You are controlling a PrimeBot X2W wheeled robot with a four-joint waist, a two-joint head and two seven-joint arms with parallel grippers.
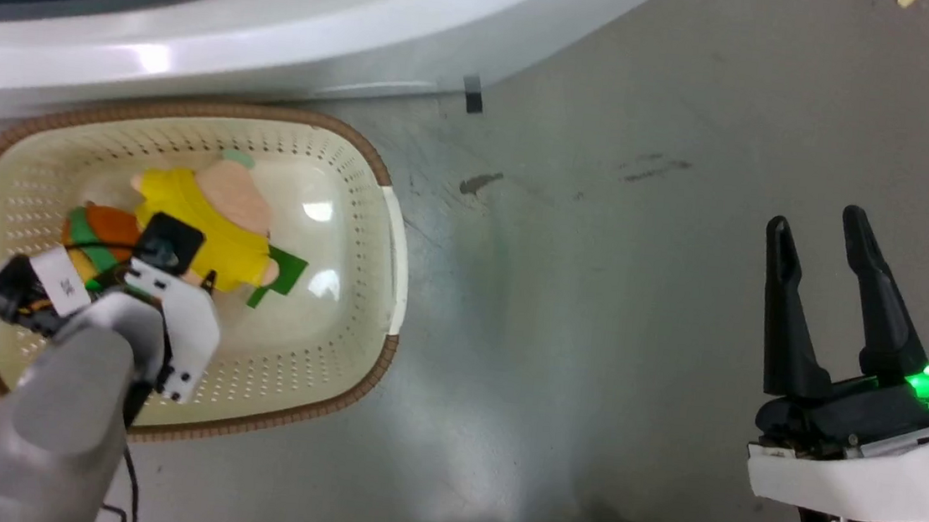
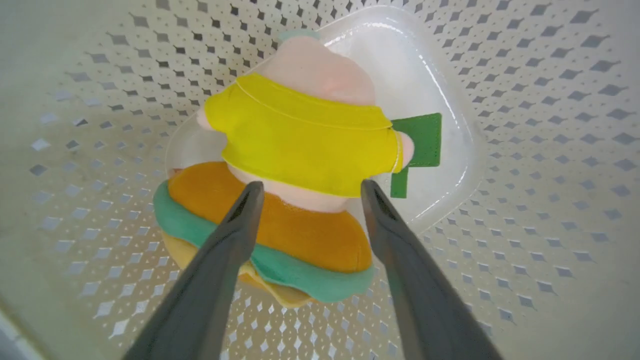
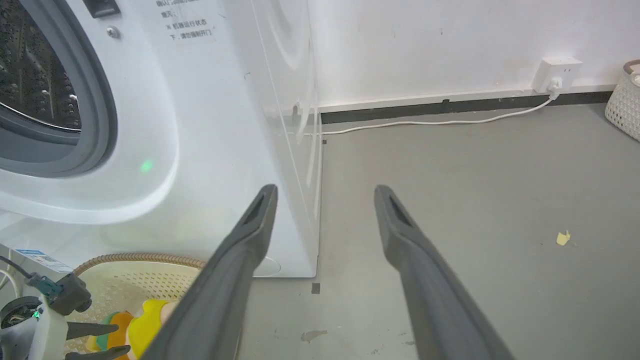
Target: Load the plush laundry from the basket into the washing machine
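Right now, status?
Left claw open over orange-and-yellow plush burger in cream perforated plastic basket. Right claw open, idle. Nothing blocking the grasp.

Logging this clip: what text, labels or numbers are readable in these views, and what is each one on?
"※ 机器运行状态 / 下,请勿强制开门": the printed notice on the front of the washing machine; the line above it is cut off by the picture's edge.
Too small to read: the blue-and-white sticker low on the washing machine.
Too blurred to read: the dark mark on the white tag on the pale forearm.

Plush laundry [image 2: 300, 145], glossy, likely plastic basket [image 2: 550, 200]
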